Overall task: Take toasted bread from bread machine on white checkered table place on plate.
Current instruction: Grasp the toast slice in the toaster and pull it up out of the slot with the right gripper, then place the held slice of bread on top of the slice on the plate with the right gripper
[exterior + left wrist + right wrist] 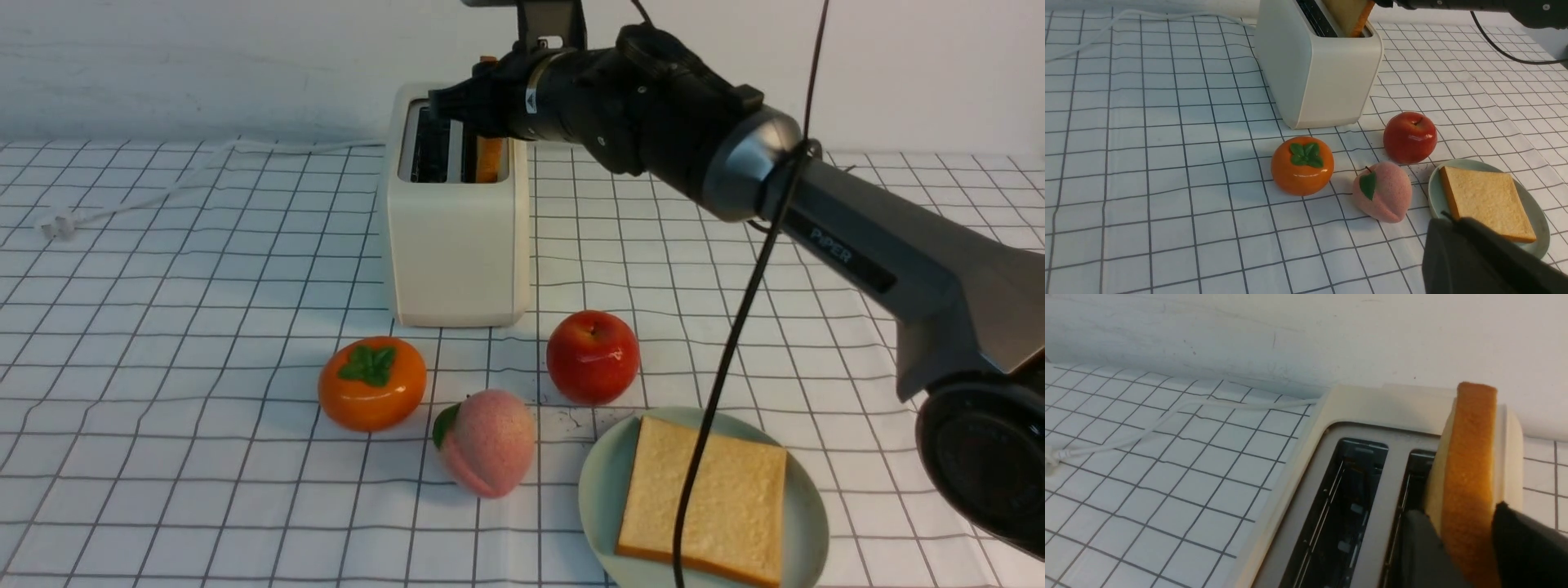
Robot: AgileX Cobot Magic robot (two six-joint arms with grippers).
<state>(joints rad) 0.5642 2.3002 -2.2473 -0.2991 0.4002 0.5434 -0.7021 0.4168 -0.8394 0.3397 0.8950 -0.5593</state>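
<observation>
Over bread machine (454,245) | right tool (1472,539) pinching toasted bread (1470,457) | apple (593,356), peach (487,443) near plate (600,482) | left tool (1478,261) unclear

right gripper (1470,547): dark fingers (1419,547) clamped on both faces of toast slice (1468,465) | slice upright in one bread machine (1372,408) slot, neighbouring slot dark, wires showing | white cord (1167,416) lying across checkered table (1147,490)

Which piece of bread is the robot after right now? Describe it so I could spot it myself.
Find the cream-white toaster at the back of the checkered table. Its slot on the robot's right holds a slice of toast standing on edge, the right gripper closed around it. Unlike the other slice lying flat on the mint-green plate, it sticks up, orange-brown crust showing.
</observation>
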